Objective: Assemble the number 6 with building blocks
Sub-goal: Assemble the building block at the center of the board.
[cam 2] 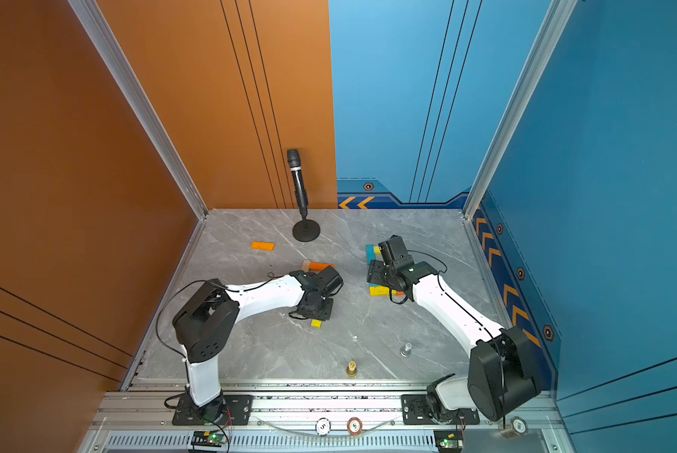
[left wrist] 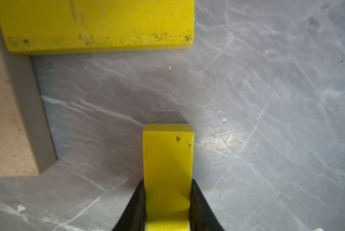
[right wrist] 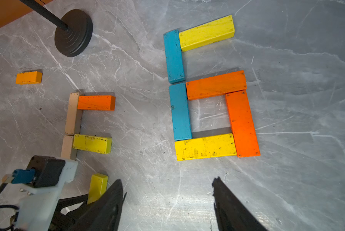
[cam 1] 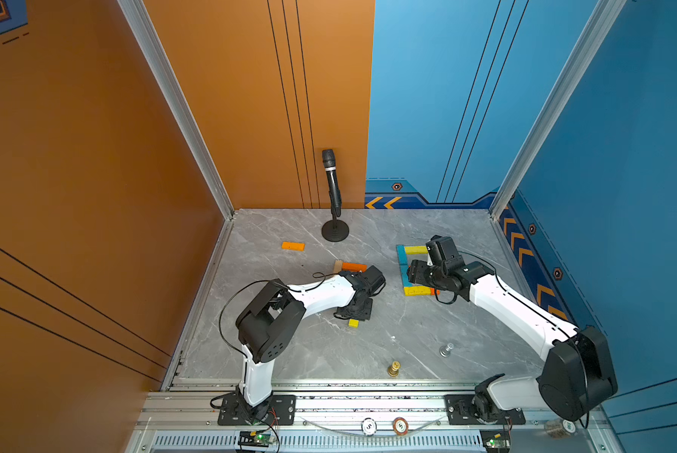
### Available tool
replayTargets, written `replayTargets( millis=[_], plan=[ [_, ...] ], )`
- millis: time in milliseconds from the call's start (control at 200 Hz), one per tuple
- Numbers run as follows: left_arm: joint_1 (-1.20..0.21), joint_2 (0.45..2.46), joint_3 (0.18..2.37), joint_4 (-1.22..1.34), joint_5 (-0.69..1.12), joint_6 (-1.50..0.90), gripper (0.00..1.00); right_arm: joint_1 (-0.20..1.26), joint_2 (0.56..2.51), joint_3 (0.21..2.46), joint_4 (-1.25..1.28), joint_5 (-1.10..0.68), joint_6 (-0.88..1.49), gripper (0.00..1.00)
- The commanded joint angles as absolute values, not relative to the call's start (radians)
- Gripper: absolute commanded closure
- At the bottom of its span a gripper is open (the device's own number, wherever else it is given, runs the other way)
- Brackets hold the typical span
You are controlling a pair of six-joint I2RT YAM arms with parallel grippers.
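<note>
Farthest left, well beyond our left pincer [left wrist: 167, 181], a lone orange block [cam 1: 293, 246] lies flat on the grey table [left wrist: 267, 100]. That pincer is clamped on a yellow block [left wrist: 167, 156], with its black jaws pressed to the block's long sides and the free end jutting past the tips. Straight ahead of the tips, and apart from them, a second yellow block [left wrist: 99, 24] lies crosswise. It butts against a tan block [left wrist: 5, 120] running back along one side of the pincer. Farther out, another tan block [right wrist: 72, 114] carries on the line, and an orange block [right wrist: 96, 102] touches its far end.

Our right pincer [right wrist: 167, 179] stands wide, with only bare table between its jaws. Just ahead of it lies a six. The near blue block [right wrist: 180, 112] and far blue block [right wrist: 173, 56] run end to end. A far yellow block [right wrist: 206, 33] caps them, and a middle orange block [right wrist: 216, 85], side orange block [right wrist: 242, 124] and near yellow block [right wrist: 205, 147] close the loop.
</note>
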State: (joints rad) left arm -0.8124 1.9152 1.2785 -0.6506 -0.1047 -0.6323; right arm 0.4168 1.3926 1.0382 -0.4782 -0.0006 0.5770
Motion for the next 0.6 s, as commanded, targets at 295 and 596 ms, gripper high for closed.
replayTargets(
  millis=[295, 596],
  plan=[
    [-0.786, 1.977, 1.35, -0.669, -0.09, -0.588, 0.67, 0.411, 1.411, 1.041, -0.478, 0.0, 0.566, 0.29],
    [-0.771, 1.984, 1.357, -0.669, -0.086, -0.573, 0.66, 0.413, 1.415, 1.049, -0.483, 0.001, 0.566, 0.29]
  ],
)
